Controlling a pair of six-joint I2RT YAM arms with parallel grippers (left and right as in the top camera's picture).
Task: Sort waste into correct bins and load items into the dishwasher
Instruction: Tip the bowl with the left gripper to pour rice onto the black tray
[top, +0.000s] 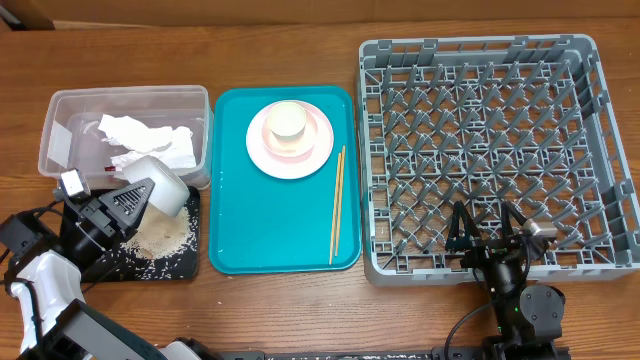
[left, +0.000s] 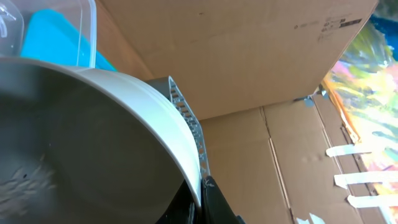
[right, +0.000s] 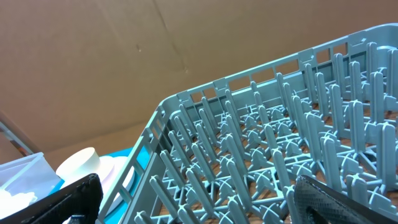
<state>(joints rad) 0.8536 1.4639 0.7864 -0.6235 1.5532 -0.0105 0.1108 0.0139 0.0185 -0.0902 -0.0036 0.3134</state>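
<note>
Here, a pale bowl (top: 165, 180) is tilting on its side over the far end of the shallow black tray (top: 190, 268), just in front of the clear tub (top: 60, 110). The left gripper (top: 146, 192) is pinching the bowl's rim, its jaws clamped tight on the thin wall; the left wrist view is showing that rim running down into the grip, with a few grains clinging to the inside of the bowl. Loose rice (top: 165, 235) is lying scattered across the black tray below the bowl. Crumpled white tissue (top: 145, 140) is sitting inside the clear tub.

Beside both bins, the teal tray (top: 235, 220) is carrying the pink plate (top: 290, 166) with a cream cup (top: 287, 122) standing on it, and the chopsticks (top: 337, 205) are lying side by side along the tray's right edge.

Further right, the grey dish rack (top: 475, 45) is standing with nothing showing among its pegs. The right gripper (top: 487, 236) is hovering at the rack's near edge, its jaws spread wide and holding nothing.
</note>
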